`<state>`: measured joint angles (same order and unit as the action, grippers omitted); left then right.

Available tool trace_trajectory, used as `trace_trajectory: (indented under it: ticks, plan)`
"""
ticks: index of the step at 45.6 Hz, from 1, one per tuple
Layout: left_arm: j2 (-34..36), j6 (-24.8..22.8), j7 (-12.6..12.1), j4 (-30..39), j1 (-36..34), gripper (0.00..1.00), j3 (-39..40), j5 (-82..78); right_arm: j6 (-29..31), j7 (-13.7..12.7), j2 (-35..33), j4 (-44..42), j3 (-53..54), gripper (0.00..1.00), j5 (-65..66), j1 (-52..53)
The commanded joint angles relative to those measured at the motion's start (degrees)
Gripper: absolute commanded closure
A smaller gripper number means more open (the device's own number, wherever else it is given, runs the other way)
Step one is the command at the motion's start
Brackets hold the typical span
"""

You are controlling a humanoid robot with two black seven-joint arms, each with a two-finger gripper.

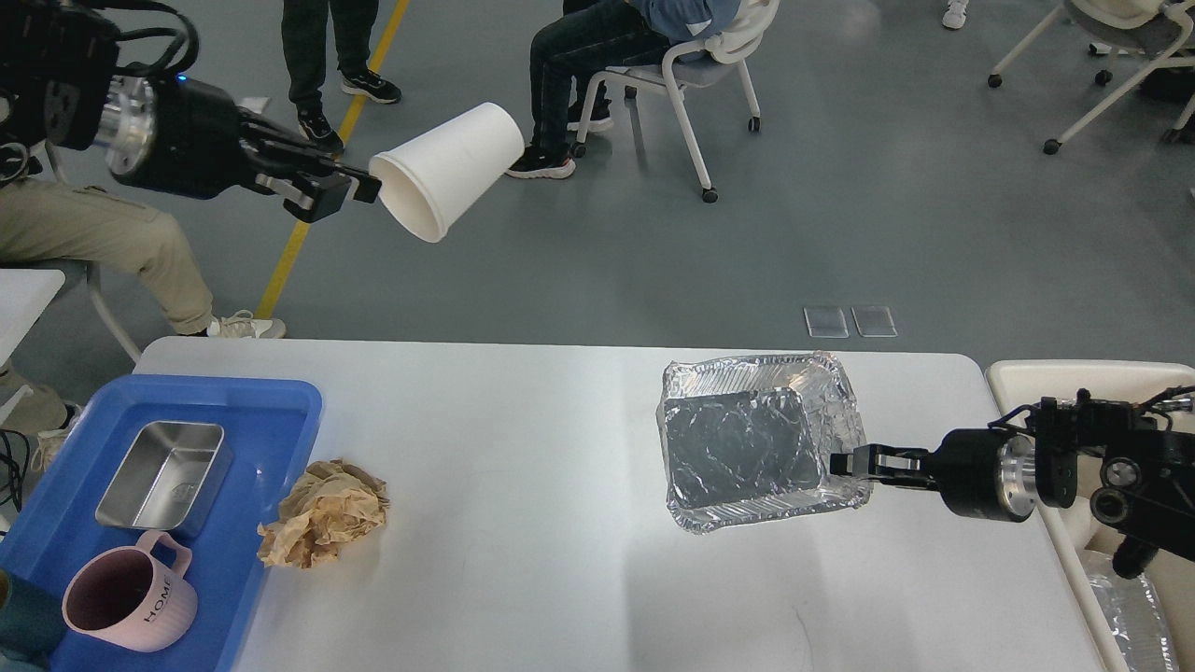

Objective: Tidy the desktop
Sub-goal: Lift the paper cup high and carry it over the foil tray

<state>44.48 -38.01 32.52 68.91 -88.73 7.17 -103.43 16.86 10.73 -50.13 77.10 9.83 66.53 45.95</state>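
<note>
From the head camera, I am holding a white paper cup (pixel 450 168) high beyond the desktop (pixel 523 448), my left gripper (pixel 359 189) pinching its rim. My right gripper (pixel 850 464) is clamping the foil tray's (pixel 747 439) thin right edge. I fear the foil tearing or the tilted cup slipping. Crumpled brown paper (pixel 324 511) is lying just beside the blue tray (pixel 280 411); a cream bin (pixel 1018 378) is waiting beyond the desktop's right end.

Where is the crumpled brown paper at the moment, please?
In the head view, the crumpled brown paper lies on the desktop, left side, touching the blue tray's right edge.
</note>
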Motion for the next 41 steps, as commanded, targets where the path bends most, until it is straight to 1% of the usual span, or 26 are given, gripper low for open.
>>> trace_trajectory:
  ticks: [1,9,10,14,18,23,30,36,41]
  plan:
    - [-8.52,-2.07,-0.96,-0.09,-2.5,1.0,-1.01,-3.62,0.01,-0.01,-0.06,0.07,0.28,1.0,0.0,0.01]
    - [-21.35,-3.65,-2.63,-1.31,-7.07,1.0,-3.21,-4.32,0.01,-0.01,0.03,0.07,0.63,1.0,0.0,0.01]
    - [-24.5,-3.74,-2.9,-2.36,-8.03,1.0,-4.17,-4.32,0.01,-0.01,0.03,0.07,0.63,1.0,0.0,0.01]
    - [-30.84,-3.74,-3.07,-5.61,-9.62,1.0,-5.32,-4.23,0.01,-0.01,-0.06,0.25,0.63,1.0,0.0,0.1]
    - [-37.17,-3.74,-3.07,-10.27,-9.89,1.0,-5.94,-4.23,0.01,-0.01,-0.23,0.95,0.72,1.0,0.0,0.19]
    - [-43.24,-3.65,-3.07,-13.88,-9.71,1.0,-7.25,-4.23,0.01,-0.01,-0.58,2.09,0.89,1.0,0.0,0.28]
    - [-46.85,-2.51,-3.34,-16.26,-8.49,1.0,-11.29,-4.15,0.01,-0.01,-2.25,3.5,1.59,1.0,-0.09,0.28]
    - [-47.12,-2.07,-3.95,-16.35,-5.5,1.0,-14.11,-4.32,0.01,-0.01,-3.57,4.55,1.95,1.0,0.0,0.36]
    - [-47.12,-1.98,-4.04,-16.35,-4.7,0.99,-15.16,-4.23,0.01,-0.01,-4.1,4.55,2.03,1.0,-0.09,0.45]
